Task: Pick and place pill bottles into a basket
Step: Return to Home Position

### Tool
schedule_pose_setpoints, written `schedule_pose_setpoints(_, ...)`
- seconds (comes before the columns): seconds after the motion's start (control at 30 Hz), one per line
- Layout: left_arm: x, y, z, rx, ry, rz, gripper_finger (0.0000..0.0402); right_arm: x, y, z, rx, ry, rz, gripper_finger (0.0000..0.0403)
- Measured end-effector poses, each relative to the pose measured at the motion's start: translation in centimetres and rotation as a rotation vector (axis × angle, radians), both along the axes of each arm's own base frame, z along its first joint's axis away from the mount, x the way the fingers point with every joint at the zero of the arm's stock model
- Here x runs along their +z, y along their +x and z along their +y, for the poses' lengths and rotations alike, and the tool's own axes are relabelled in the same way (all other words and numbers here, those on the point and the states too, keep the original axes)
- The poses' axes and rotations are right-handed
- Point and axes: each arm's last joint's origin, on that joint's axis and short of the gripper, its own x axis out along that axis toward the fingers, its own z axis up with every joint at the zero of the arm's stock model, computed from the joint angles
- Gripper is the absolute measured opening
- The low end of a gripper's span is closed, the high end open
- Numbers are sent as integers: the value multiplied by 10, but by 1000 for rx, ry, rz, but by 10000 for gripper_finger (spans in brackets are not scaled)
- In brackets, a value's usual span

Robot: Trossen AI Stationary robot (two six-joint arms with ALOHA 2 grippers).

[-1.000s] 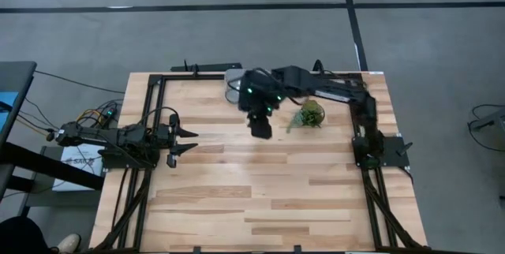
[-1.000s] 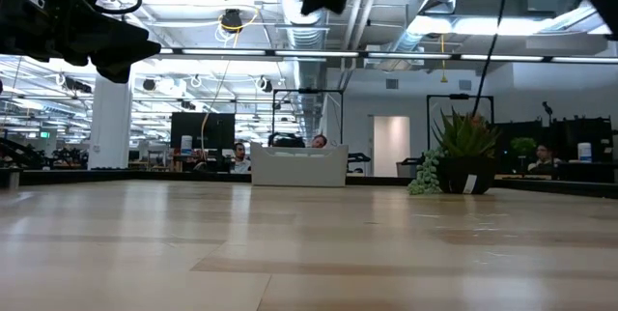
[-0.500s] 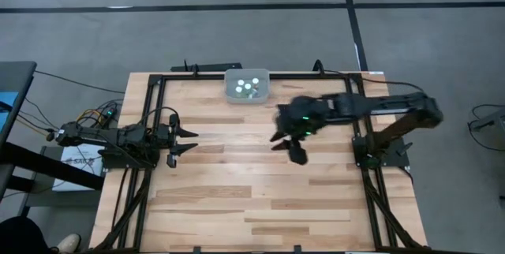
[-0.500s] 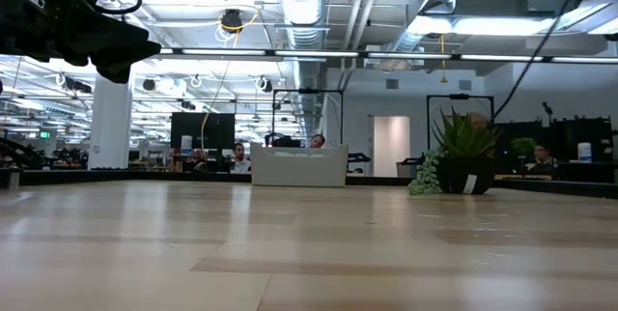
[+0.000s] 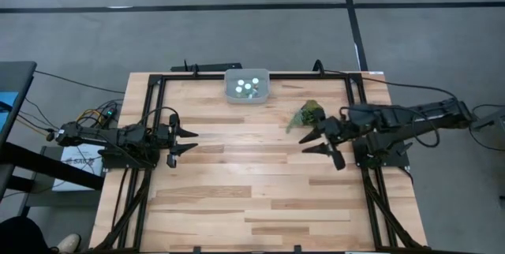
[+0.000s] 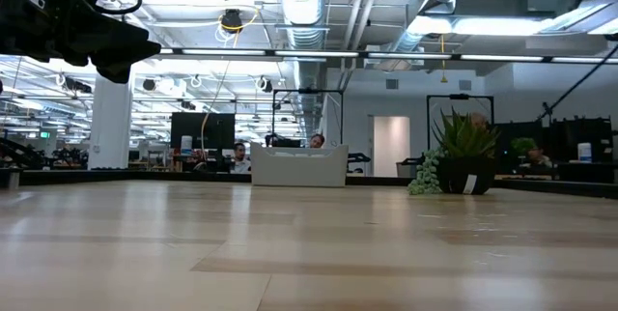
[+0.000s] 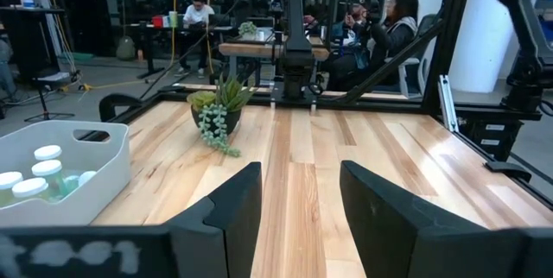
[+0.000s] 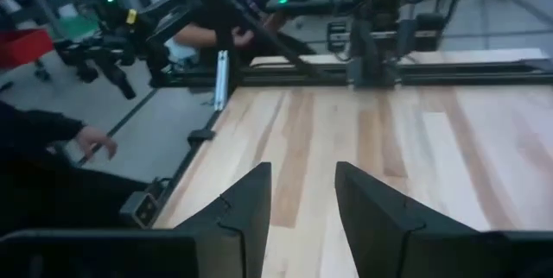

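White-capped pill bottles (image 5: pixel 248 87) sit in the basket (image 5: pixel 230 93); the right gripper (image 5: pixel 319 145), fingers parted and empty, hangs beside the plant (image 5: pixel 310 113), the left gripper (image 5: pixel 191 142) likewise opposite.

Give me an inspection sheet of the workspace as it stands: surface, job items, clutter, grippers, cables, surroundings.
Surface: wooden table, no damage seen.
Job's things: basket at the far edge, with pill bottles inside it; none seen loose on the table.
Clutter: plant on the right half.
Grippers: left gripper open, empty, at the left edge; right gripper open, empty, at the right edge near the plant.
Cables: wires bundled off the left edge; cable on the floor at right.
Surroundings: people seated beyond the table; a person's hand beside it.
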Motion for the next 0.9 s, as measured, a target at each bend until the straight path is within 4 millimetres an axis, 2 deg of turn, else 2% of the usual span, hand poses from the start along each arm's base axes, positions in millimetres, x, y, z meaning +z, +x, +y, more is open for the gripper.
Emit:
schedule_pose_setpoints(0.37,0,0,0,0,0,0,146,-42,-39,-5,-37,3,-195,123)
schedule_pose_setpoints(0.9,0,0,0,0,0,0,146,-80,-69,-11,-50,46,-414,123)
